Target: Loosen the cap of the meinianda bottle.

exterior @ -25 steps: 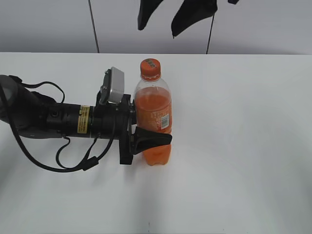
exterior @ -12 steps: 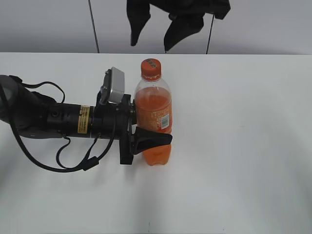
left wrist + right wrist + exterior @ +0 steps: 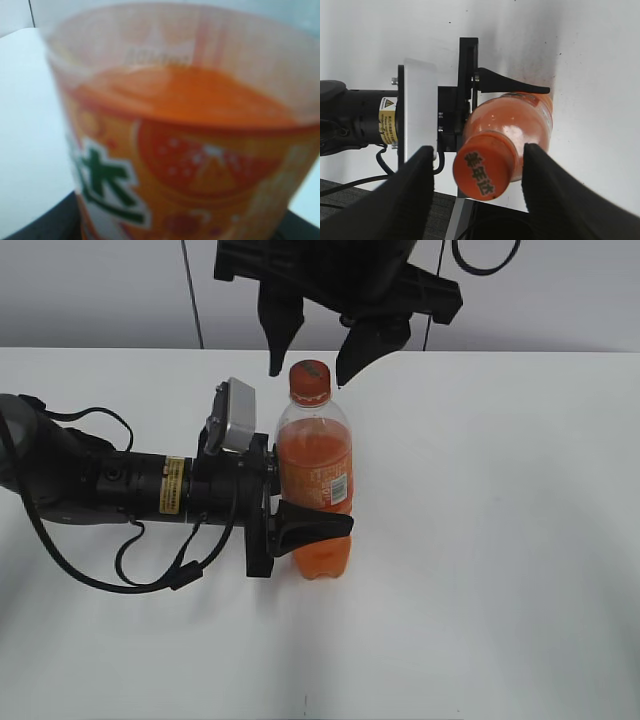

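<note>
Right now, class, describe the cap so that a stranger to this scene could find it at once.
Start at the white table, where one tall bottle of orange drink stands upright, clamped low down by the left hand. The cap is the small round orange lid on its top, between the right hand's open black fingers, the only part with printed characters on top.

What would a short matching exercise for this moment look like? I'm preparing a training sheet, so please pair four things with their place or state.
Things:
1. cap
2. bottle
3. left gripper
4. right gripper

Places or states:
A. open, one finger on each side of the cap
B. shut around the lower body of the bottle
C. orange, on top of the neck
D. standing upright on the white table, partly filled with orange drink

Pairs: 1-C, 2-D, 3-B, 4-A
</note>
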### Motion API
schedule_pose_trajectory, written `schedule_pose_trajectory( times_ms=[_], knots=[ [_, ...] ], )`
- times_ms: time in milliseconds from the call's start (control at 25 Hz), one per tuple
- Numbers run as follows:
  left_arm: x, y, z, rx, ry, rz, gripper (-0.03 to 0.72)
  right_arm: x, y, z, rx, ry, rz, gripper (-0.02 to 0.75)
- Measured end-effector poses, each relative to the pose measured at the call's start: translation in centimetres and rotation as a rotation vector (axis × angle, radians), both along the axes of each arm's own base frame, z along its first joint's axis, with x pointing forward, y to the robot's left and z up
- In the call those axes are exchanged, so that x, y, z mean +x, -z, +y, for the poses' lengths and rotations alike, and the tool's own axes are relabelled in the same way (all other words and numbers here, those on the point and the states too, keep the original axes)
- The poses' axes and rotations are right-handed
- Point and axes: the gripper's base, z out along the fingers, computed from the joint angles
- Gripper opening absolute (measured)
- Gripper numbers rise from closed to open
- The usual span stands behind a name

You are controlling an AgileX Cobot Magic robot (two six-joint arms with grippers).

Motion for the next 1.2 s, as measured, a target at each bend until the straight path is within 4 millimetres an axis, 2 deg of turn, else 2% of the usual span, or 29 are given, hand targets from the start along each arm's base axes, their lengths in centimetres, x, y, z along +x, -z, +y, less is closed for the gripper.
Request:
schedule_pose_trajectory(
  times_ms=[360,520,760,1120,1200],
  knots=[
    [-0.01,0.00,-0.06,0.000,-0.001,0.000,0.412,-0.02,0.02,0.02,0.002,0.004,0.004,0.421],
    [-0.01,0.00,-0.06,0.000,-0.001,0.000,0.412,0.00,0.06,0.03,0.002,0.005,0.005,0.399],
    [-0.02,-0.01,-0.06,-0.001,-0.001,0.000,0.412,0.12,0.73,0.38,0.004,0.007,0.032,0.392],
    [-0.04,-0.01,-0.06,-0.001,0.002,0.000,0.412,0.11,0.82,0.36,-0.003,0.002,0.036,0.335],
    [-0.05,0.00,-0.06,0.000,0.003,0.000,0.412,0.12,0.83,0.33,-0.008,-0.005,0.033,0.299]
  ],
)
